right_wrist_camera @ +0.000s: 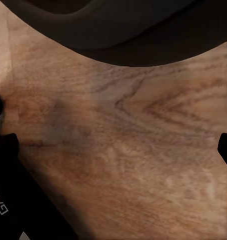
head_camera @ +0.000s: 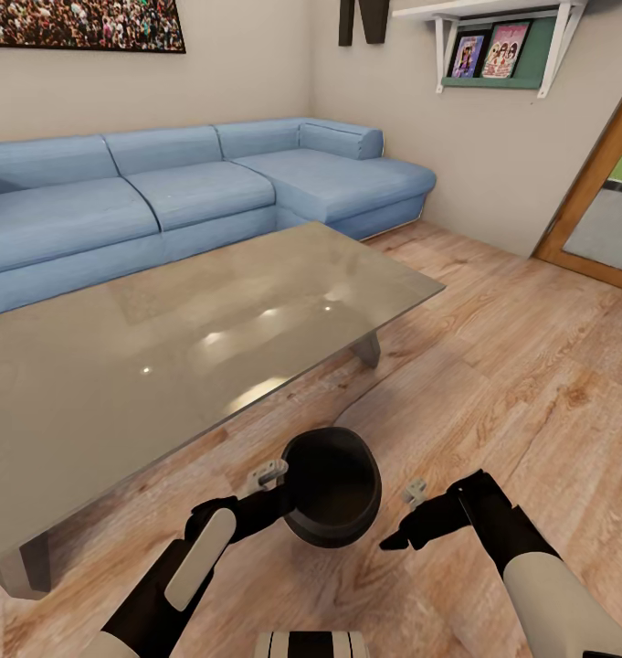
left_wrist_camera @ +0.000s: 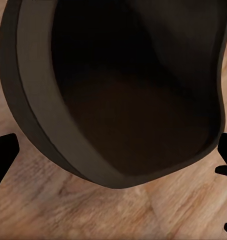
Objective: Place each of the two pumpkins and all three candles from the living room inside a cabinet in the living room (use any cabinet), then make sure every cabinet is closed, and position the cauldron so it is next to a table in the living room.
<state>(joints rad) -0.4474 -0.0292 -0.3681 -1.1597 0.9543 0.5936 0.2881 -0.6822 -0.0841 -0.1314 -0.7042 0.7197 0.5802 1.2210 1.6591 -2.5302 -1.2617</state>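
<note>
Two arms reach over the wood floor [head_camera: 530, 366] beside the grey glass table [head_camera: 164, 347]. From the left, the left gripper [head_camera: 279, 493] is spread wide open at the black cauldron [head_camera: 333, 489], which sits just beside the table's near edge. Right of the cauldron, the right gripper [head_camera: 406, 521] hovers spread apart, grasping nothing, over bare floor.

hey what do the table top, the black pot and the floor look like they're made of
Table top: likely glass, glossy grey, with bright reflections. Cauldron: dull black, matte, perhaps iron; material unclear. Floor: wood planks, with visible grain and seams.
</note>
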